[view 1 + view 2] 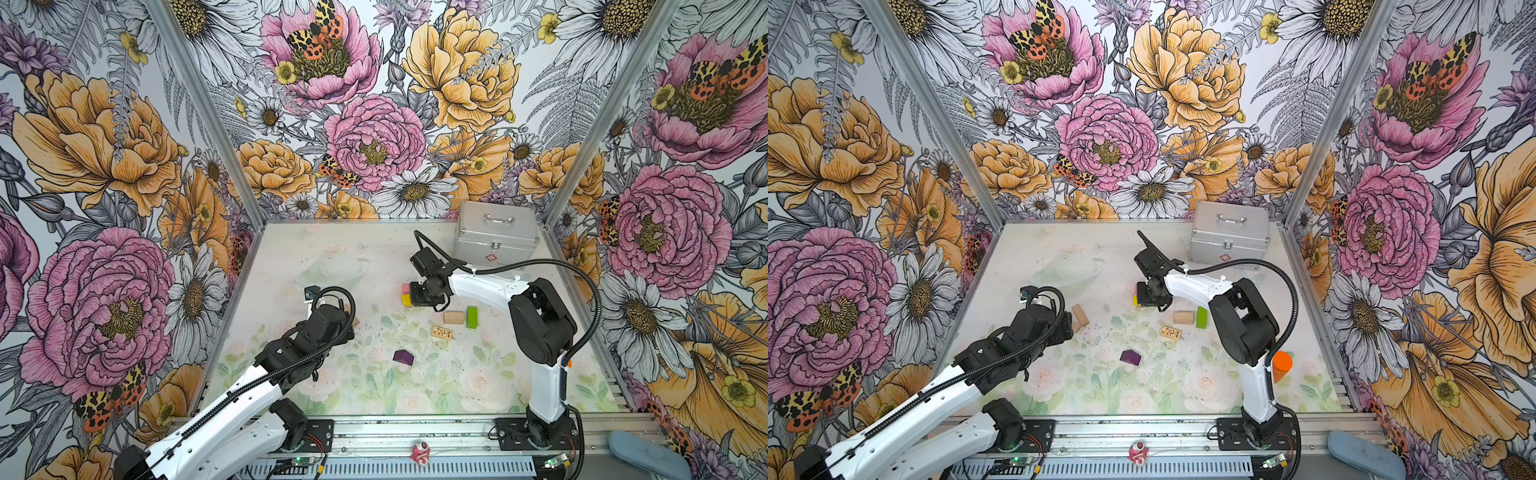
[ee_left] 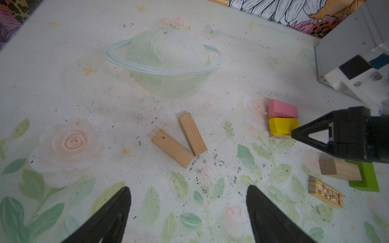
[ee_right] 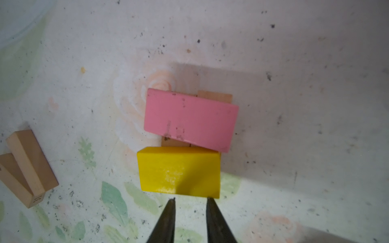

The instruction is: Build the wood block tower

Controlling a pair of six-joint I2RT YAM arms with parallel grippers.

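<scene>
The tower (image 1: 406,298) is judged barely begun. In both top views it is found near the frame's centre, at mid-bench (image 1: 374,249), and it is largely hidden by the right arm. Only two layers are seen: a pink block (image 3: 190,118) and a yellow block (image 3: 179,171) are laid flat, side by side, upon tan base planks (image 3: 214,96). Their long axes are set nearly parallel, the pink one skewed slightly, and both are run crosswise to the planks beneath.

The right tool (image 3: 190,199) is released. Its jaws are parted a little, nothing is caught between them, and its tips are placed at the yellow block's near edge. The left tool (image 2: 188,187) is spread wide and empty above two loose tan planks (image 2: 171,150), which are arranged in a V touching at one end, left of centre in a top view.

Left to be stacked are those planks, a tan block (image 1: 453,317), a lime-green block (image 1: 471,317) and a printed block (image 1: 441,332) to the lower right of the tower. The purple house-shaped block (image 1: 403,357), at lower centre, is judged fit for the top.
</scene>
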